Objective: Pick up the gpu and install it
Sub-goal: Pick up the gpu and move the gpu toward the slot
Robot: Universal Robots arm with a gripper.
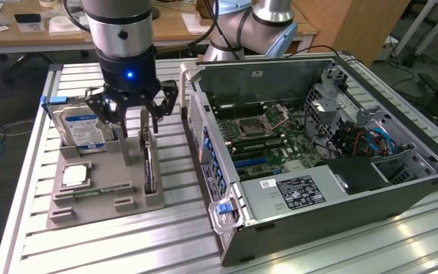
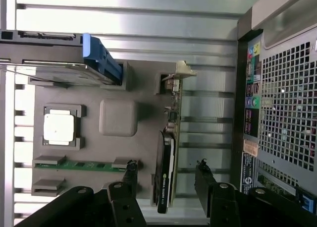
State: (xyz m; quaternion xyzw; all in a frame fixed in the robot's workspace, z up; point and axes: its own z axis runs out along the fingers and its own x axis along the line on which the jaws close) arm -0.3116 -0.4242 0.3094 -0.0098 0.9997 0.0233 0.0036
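A black robot gripper (image 1: 135,123) hangs above a grey moulded parts holder (image 1: 116,171) that sits on a silver slotted aluminium desk (image 1: 128,240). Its black fingers (image 2: 130,177) are spread wide apart and grip nothing.

The gpu (image 1: 149,168), a thin dark circuit card with a pale metal bracket at one end, stands on its long edge in a slot along the holder's edge closest to the open grey computer case (image 1: 318,171). In the wrist view, the gpu (image 2: 168,152) is seen edge-on and runs lengthwise between the two fingers. Its dark end lies in the gap between them, with clear space on either side, so neither finger touches it. Its bracket end points away from the fingers.

On the same holder, a silver hard drive with a blue and white label (image 1: 82,128) stands along the back edge, well apart from the gpu. A small square silver processor chip (image 1: 74,176) lies flat beside it. A green memory stick (image 2: 84,164) lies flat next to the chip.

The computer case lies on its side just beside the holder, with its motherboard exposed.
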